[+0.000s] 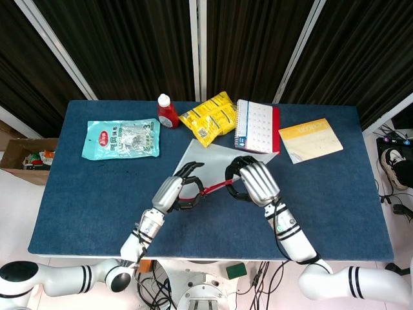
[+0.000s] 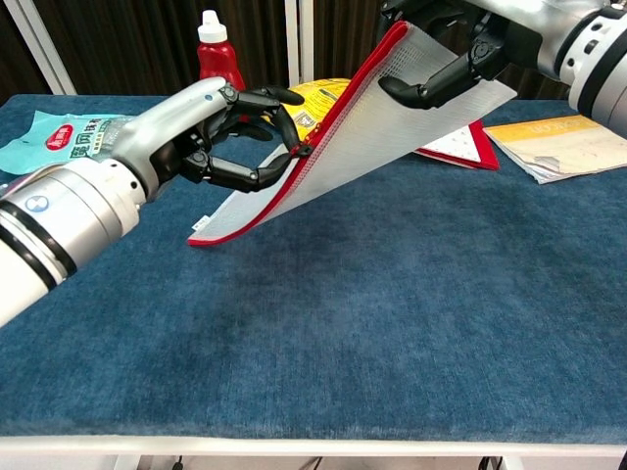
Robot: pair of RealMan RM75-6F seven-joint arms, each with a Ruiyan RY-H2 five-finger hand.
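A grey mesh pouch (image 2: 392,122) with a red zip edge hangs tilted over the blue table (image 2: 392,323), its low left corner close to the cloth. My right hand (image 2: 446,54) grips the pouch's raised upper end, fingers curled over the mesh. My left hand (image 2: 230,137) pinches the small zip pull (image 2: 302,150) on the red edge between thumb and a finger. In the head view the left hand (image 1: 177,192) and right hand (image 1: 253,181) are side by side above the pouch (image 1: 208,155), with the red edge stretched between them.
Along the back of the table are a teal packet of cleaning cloths, a red bottle (image 1: 168,111), a yellow bag (image 1: 210,117), a spiral notebook with a red cover (image 1: 257,126) and a yellow booklet (image 1: 311,139). A cardboard box (image 1: 22,158) sits off the left edge.
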